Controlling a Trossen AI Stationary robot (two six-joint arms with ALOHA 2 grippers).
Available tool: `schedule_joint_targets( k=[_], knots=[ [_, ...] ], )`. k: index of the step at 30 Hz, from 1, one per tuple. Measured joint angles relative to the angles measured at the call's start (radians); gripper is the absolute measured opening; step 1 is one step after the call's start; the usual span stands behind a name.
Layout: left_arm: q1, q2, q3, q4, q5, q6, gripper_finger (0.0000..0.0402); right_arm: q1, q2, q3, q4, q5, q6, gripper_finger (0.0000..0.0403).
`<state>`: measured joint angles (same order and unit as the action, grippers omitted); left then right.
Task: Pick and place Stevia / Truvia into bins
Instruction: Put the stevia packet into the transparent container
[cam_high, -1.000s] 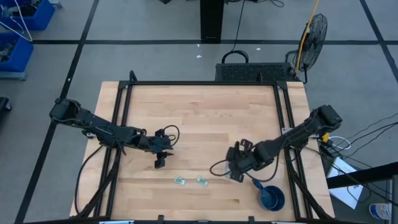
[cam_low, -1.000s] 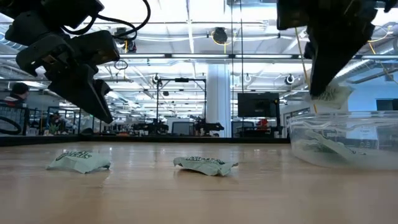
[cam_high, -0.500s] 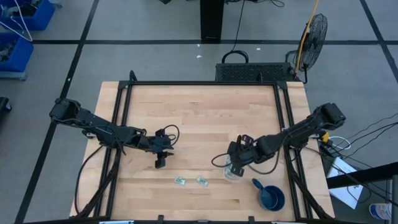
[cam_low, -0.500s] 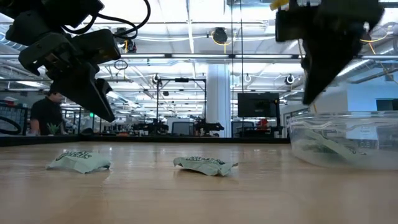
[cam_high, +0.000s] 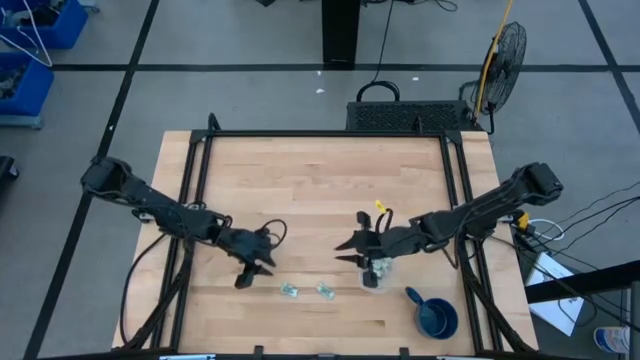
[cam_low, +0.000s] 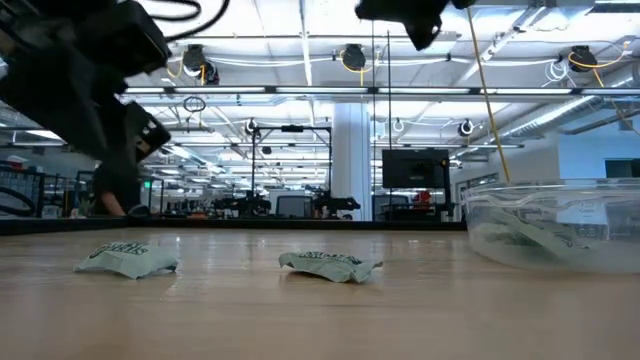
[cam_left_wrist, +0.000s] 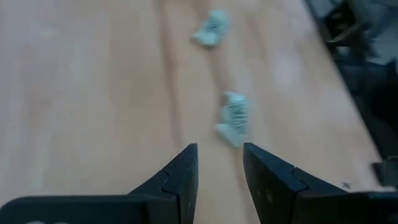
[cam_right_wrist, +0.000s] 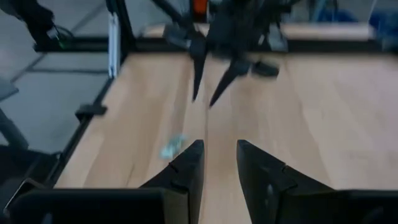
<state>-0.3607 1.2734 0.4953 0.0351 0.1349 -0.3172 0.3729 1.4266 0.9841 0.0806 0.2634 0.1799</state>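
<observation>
Wooden table (cam_high: 320, 180), right claw (cam_high: 347, 250) (seemingly empty) now off bin (cam_high: 374, 275)

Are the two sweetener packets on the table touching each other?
Apart. The low view shows bare wood between the left packet and the right packet.

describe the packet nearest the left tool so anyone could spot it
Start at the table's front edge, where two green-white packets lie side by side, left of the clear bin. The one meant is the left packet, nearest the left tool and farther from the bin than its twin.
</observation>
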Motion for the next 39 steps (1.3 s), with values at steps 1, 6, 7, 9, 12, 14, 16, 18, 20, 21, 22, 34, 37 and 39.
schedule_joint_targets(
  k=[1, 6, 7, 9, 12, 14, 16, 18, 20, 21, 22, 34, 37, 39],
  knots=[
    [-0.016, 0.003, 0.000, 0.013, 0.000, 0.000, 0.0134, 0.000, 0.001, -0.016, 0.052, 0.000, -0.028, 0.0089],
    [-0.077, 0.045, 0.000, 0.093, -0.016, -0.024, 0.0134, 0.000, 0.001, -0.104, 0.296, -0.001, -0.113, 0.0089],
    [-0.083, 0.058, 0.000, 0.106, -0.028, -0.046, 0.0134, 0.000, 0.001, -0.124, 0.332, -0.002, -0.114, 0.0089],
    [-0.093, 0.085, -0.001, 0.122, -0.049, -0.115, 0.0134, 0.000, 0.001, -0.167, 0.403, -0.002, -0.114, 0.0089],
    [-0.092, 0.131, 0.000, 0.155, -0.057, -0.233, 0.0134, 0.000, 0.001, -0.231, 0.508, -0.002, -0.116, 0.0089],
    [-0.091, 0.162, -0.001, 0.181, -0.058, -0.288, 0.0134, -0.003, 0.001, -0.265, 0.581, 0.000, -0.132, 0.0089],
    [-0.090, 0.185, 0.000, 0.201, -0.074, -0.323, 0.0134, -0.010, 0.001, -0.277, 0.652, -0.001, -0.148, 0.0089],
    [-0.090, 0.213, 0.000, 0.238, -0.079, -0.352, 0.0134, -0.015, -0.020, -0.277, 0.693, -0.001, -0.151, 0.0089],
    [-0.088, 0.248, 0.000, 0.251, -0.069, -0.379, 0.0134, -0.020, -0.049, -0.275, 0.691, -0.003, -0.142, 0.0089],
    [-0.088, 0.268, 0.000, 0.255, -0.060, -0.391, 0.0134, -0.021, -0.066, -0.274, 0.654, -0.003, -0.138, 0.0089],
    [-0.088, 0.291, 0.000, 0.267, -0.057, -0.405, 0.0134, -0.021, -0.087, -0.275, 0.600, -0.003, -0.138, 0.0089],
    [-0.077, 0.367, 0.000, 0.407, -0.056, -0.421, 0.0133, -0.059, -0.239, -0.276, 0.321, 0.106, -0.132, 0.0089],
    [-0.077, 0.379, 0.000, 0.402, -0.063, -0.411, 0.0133, -0.060, -0.239, -0.276, 0.302, 0.103, -0.132, 0.0089],
    [-0.077, 0.384, 0.000, 0.404, -0.063, -0.394, 0.0133, -0.059, -0.239, -0.276, 0.301, 0.102, -0.132, 0.0089]
  ],
)
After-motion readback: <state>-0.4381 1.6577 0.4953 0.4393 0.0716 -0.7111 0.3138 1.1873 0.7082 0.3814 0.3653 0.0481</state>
